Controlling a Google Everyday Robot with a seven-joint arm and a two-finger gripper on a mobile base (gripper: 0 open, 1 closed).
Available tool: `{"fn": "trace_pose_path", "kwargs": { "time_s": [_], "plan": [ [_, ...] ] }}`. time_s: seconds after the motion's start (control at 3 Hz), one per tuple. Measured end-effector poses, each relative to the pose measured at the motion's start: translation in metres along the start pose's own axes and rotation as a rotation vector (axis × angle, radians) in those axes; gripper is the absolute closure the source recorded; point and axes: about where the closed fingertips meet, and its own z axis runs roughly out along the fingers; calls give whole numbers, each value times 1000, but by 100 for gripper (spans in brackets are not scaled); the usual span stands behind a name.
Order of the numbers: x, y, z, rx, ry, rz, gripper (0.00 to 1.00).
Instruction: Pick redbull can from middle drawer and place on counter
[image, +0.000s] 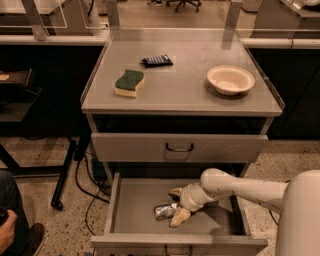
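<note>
The middle drawer (131, 207) stands pulled out beneath the closed upper drawer (135, 147). The redbull can (164, 211) lies on its side on the drawer floor, near the middle. The white arm (240, 187) reaches in from the right, and the tool (177, 205) sits low inside the drawer at the can's right end. It is closing: its two pale fingers (180, 217) are spread apart, the nearer one touching the can and the farther one clear of it. On the desk (190, 95) above rest a green and yellow sponge (129, 82), a flat dark packet (157, 60) and a pale bowl (230, 79).
</note>
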Motion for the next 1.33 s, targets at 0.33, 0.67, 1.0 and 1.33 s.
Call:
{"fn": "trace_pose_path", "kwargs": {
  "time_s": [0.33, 0.67, 1.0, 1.33],
  "plan": [
    [0, 0, 0, 0, 0, 0, 49],
    [0, 0, 0, 0, 0, 0, 80],
    [0, 0, 0, 0, 0, 0, 100],
    [0, 0, 0, 0, 0, 0, 100]
  ]
}}
